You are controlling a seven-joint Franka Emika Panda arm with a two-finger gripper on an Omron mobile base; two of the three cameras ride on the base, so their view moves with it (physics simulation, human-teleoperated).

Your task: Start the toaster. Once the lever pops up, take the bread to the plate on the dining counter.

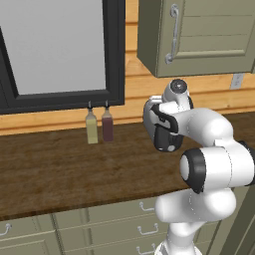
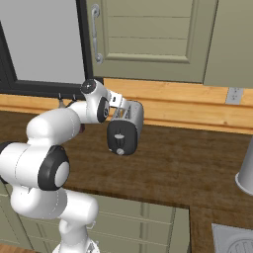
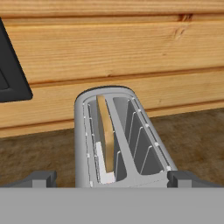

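The toaster stands on the dark wood counter against the plank wall, its black end panel with a small round knob turned toward the room. It also shows behind my arm. From the hand view I look down into its two slots. The bread, a thin tan slice, stands upright in the left slot. My gripper hovers just above the toaster, open, with its fingertips wide apart on either side of the body and nothing held. The plate and the dining counter are out of view.
Two slim bottles stand at the wall left of the toaster, under a dark-framed window. Wall cabinets hang overhead. A pale grey vessel sits at the counter's right edge, and drawers run below.
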